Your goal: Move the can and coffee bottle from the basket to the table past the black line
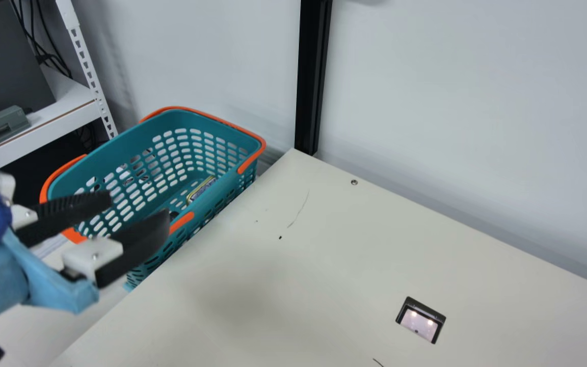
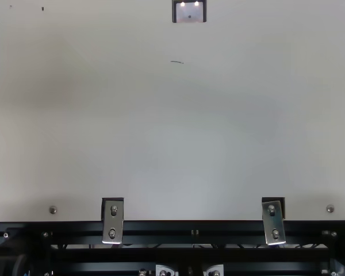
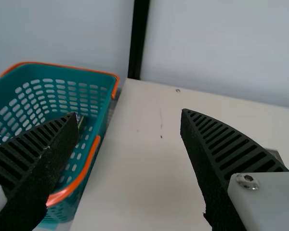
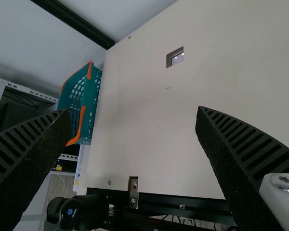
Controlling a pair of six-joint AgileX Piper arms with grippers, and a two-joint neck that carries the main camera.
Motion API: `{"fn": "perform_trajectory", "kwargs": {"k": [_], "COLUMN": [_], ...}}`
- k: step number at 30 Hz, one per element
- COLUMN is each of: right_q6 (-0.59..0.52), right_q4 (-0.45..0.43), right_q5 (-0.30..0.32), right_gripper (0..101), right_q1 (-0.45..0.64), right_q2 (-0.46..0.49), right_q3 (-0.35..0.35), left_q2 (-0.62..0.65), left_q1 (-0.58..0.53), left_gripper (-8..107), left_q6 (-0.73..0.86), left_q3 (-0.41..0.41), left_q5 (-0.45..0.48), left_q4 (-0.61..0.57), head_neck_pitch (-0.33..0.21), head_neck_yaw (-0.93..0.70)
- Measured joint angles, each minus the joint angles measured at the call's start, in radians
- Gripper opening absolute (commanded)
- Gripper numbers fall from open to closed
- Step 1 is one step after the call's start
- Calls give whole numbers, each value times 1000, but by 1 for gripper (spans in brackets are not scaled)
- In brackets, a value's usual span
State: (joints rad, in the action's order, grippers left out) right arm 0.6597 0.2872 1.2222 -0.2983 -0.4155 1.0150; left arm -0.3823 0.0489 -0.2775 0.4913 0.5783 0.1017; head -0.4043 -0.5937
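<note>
Item, left gripper [image 1: 139,208]: one pair of black ribbed fingers, standing apart with nothing between them, at the near end of the basket in the main view.
Item, right gripper [image 4: 134,111]: fingers likewise parted, holding nothing, over the table [image 4: 149,134].
Item, basket [image 1: 176,118]: teal, orange-handled, beside the table's edge on my left.
Item, can [image 1: 202,189]: pale with a yellowish rim, inside the basket, against the wall nearest the table. I take it for the can of the task.
Item, dark piece [image 1: 174,215]: low in the basket, partly masked by my finger — possibly the coffee bottle, though I cannot tell.
Item, short dark line [image 2: 176,61]: on the table, perhaps the one to pass.
Step in hand, as I judge it: the first pick. Next move calls for lowering my left gripper into the basket, fingers astride one piece, then closing.
</note>
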Motion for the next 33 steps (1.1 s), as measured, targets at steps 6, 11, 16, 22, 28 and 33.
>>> {"fn": "perform_trajectory", "kwargs": {"k": [6,11,16,22,28,33], "right_q6": [0,0,0,0,0,0], "right_q4": [0,0,0,0,0,0], "right_q5": [0,0,0,0,0,0], "right_gripper": [101,101,101,101,101,101], "right_q1": [0,0,0,0,0,0], "right_q2": [0,0,0,0,0,0], "right_q3": [0,0,0,0,0,0], "left_q2": [-118,-262,-425,-639,-851,-1023], "left_q1": [70,148,236,341,468,599], "left_gripper": [90,90,90,90,90,90], "left_q6": [-83,-89,-8,188,469,757], "left_q3": [87,167,252,364,506,640], "left_q5": [-60,-132,-197,-196,-109,-4], "left_q4": [57,81,10,-149,-365,-530], "head_neck_pitch": [5,5,0,5,5,0], "head_neck_yaw": [0,0,0,0,0,0]}}
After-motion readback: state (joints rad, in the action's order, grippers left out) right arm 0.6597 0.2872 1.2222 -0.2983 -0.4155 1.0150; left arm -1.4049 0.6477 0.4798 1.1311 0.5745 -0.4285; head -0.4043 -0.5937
